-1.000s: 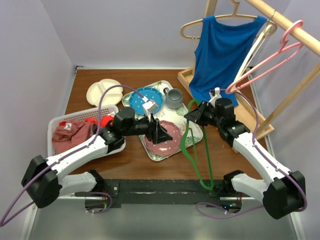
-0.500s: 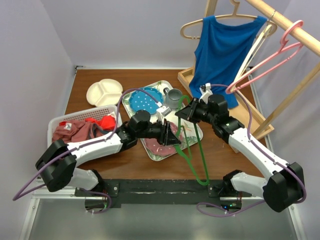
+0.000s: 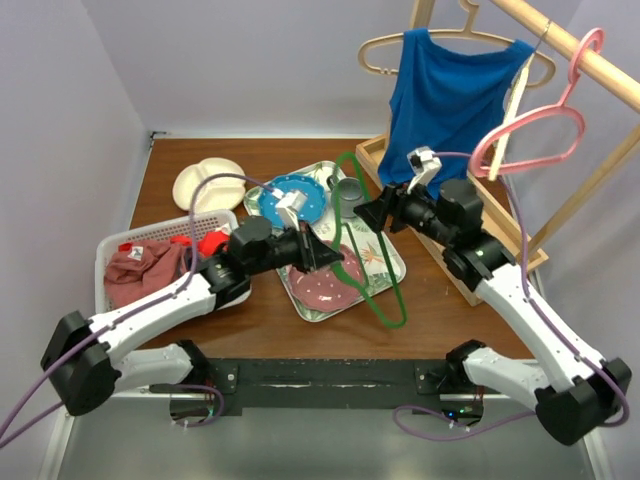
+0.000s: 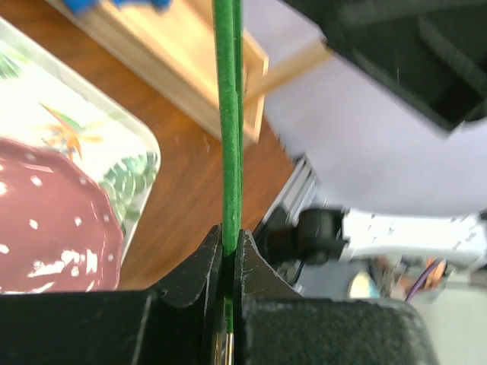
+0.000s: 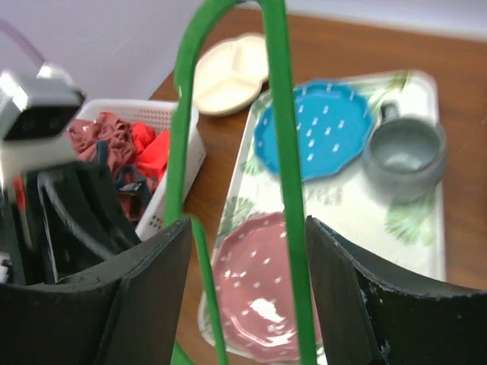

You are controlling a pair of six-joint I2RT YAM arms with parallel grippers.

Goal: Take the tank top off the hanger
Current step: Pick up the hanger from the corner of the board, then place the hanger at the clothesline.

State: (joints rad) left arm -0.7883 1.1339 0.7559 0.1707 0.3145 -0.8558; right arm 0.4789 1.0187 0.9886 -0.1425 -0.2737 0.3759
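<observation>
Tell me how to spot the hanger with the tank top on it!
Look up at the wooden rail slanting across the top right corner. Farthest left along it hangs the tan hanger, with the blue tank top draped over it. It is the only hanger wearing clothes: the pink hanger beside it is bare, and the green hanger is down low over the tray.

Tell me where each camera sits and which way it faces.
Top external: above, behind the bases, looking down at the table; both arms show.
Left wrist: looks along the green hanger toward the tray; its shut fingers show.
Right wrist: faces tray and basket; its open fingers show.
Both wrist views share green hanger and maroon plate.
</observation>
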